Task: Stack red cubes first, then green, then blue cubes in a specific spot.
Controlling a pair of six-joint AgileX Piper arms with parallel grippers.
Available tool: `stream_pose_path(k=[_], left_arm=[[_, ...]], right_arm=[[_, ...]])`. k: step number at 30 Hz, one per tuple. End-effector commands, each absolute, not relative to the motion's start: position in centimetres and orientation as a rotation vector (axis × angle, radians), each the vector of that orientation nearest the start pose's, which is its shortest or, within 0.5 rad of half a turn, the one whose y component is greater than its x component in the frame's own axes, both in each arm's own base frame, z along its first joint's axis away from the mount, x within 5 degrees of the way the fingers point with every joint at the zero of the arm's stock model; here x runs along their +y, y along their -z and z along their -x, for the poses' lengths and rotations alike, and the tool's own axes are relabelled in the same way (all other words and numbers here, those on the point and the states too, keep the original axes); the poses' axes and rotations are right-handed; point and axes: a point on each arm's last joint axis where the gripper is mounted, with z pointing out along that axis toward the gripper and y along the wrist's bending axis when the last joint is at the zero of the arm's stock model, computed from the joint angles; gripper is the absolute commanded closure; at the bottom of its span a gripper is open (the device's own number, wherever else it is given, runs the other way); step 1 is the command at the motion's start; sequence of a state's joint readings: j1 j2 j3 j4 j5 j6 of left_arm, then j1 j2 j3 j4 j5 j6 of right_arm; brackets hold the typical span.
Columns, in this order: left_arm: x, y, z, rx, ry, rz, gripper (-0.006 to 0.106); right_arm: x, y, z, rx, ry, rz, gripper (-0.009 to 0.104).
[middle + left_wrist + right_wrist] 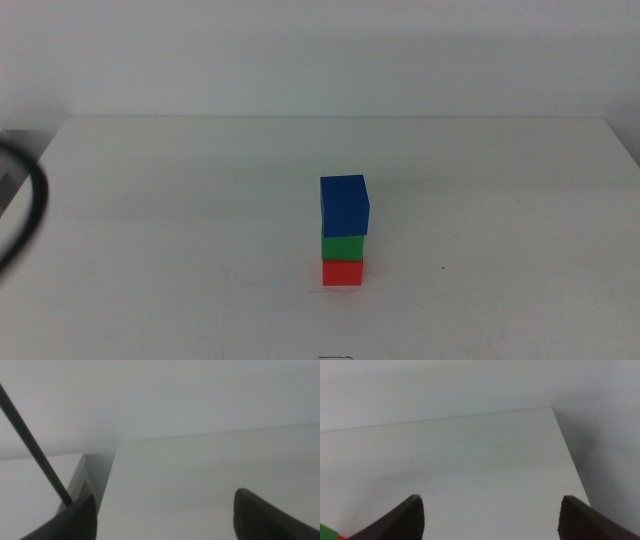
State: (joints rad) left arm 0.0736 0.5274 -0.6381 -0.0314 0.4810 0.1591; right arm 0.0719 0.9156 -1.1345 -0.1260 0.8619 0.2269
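In the middle view a stack of three cubes stands on the white table, a little right of centre. The red cube (342, 272) is at the bottom, the green cube (342, 246) sits on it, and the blue cube (345, 205) is on top, slightly turned. Neither arm shows in the middle view. My left gripper (165, 515) is open and empty and held high, pointing toward the far left corner. My right gripper (492, 517) is open and empty and held high, pointing toward the table's far right corner; a sliver of the green and red cubes (329, 531) shows beside one jaw.
A black cable (30, 205) loops at the table's left edge and also crosses the left wrist view (35, 445). The table's right edge (567, 445) and far edge show in the right wrist view. A white wall stands behind the table.
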Motion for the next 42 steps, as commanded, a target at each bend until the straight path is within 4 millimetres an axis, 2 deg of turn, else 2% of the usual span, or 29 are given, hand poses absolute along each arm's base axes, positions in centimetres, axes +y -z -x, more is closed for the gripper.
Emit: stream_pose_path(k=[1,8,12,20,25,29,32,36,42], left_arm=[[0.6,-34.9,-9.8,1.753,-0.129,-0.057,0.007],[0.3,-30.8,-7.1,1.742,-0.102,-0.042,0.007],[0.2,-29.4,-6.0,1.716,-0.093,-0.037,0.007],[0.1,-28.7,-5.7,1.719,-0.093,-0.038,0.007],[0.1,-29.0,-5.2,1.681,-0.096,-0.036,0.007],[0.1,-28.8,-4.9,1.633,-0.101,-0.033,0.007],[0.2,-28.1,-4.7,1.533,-0.111,-0.025,0.007],[0.3,-25.7,-4.9,1.455,-0.122,-0.014,0.007],[0.4,-21.4,-5.5,1.525,-0.117,-0.008,0.007]], right_arm=[[0.1,-42.6,-15.6,2.019,-0.002,-0.111,0.025],[0.0,-38.3,-12.4,1.970,-0.025,-0.095,0.025],[0.0,-35.8,-10.7,1.986,-0.040,-0.100,0.025],[-0.1,-33.9,-8.7,1.951,-0.055,-0.100,0.025],[0.2,-33.1,-6.9,1.725,-0.145,-0.101,0.025],[0.1,-30.4,-5.5,1.598,-0.139,-0.096,0.025],[0.0,-27.9,-4.6,1.585,-0.130,-0.110,0.025],[-0.1,-25.0,-4.2,1.593,-0.118,-0.132,0.025],[-0.2,-21.5,-4.8,1.675,-0.091,-0.162,0.025]])
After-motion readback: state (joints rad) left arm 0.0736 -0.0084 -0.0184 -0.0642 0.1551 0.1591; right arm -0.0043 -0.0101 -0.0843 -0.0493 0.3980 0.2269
